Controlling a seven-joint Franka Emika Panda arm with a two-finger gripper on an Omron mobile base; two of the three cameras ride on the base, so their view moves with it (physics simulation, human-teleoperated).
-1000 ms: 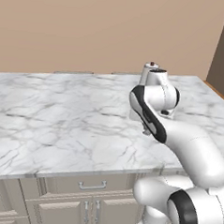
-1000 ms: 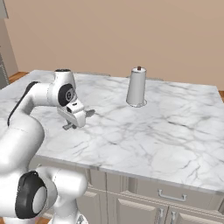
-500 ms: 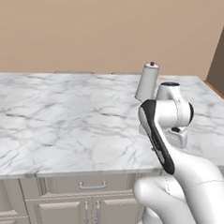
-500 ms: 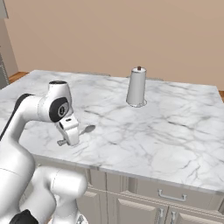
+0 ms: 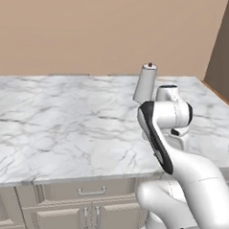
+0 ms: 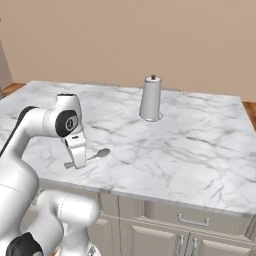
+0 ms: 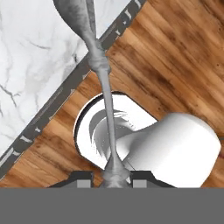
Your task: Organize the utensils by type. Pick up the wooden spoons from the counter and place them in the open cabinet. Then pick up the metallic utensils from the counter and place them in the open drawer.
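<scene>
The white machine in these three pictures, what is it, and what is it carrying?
It is a robot arm in a simulated kitchen. Two pictures come from cameras behind it, left and right; the third looks along its gripper. The gripper is closed on a small silver spoon by its handle, near the edge of the marble counter. In the hand view the spoon sticks out over counter edge and wooden floor. A grey canister stands on the counter.

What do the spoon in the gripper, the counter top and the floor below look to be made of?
The spoon looks like metal: thin, uniformly silver-grey with a soft sheen. The counter looks like polished marble: white with grey veins. The floor looks like wood: brown planks with visible grain. Everything is rendered, so these are impressions.
</scene>
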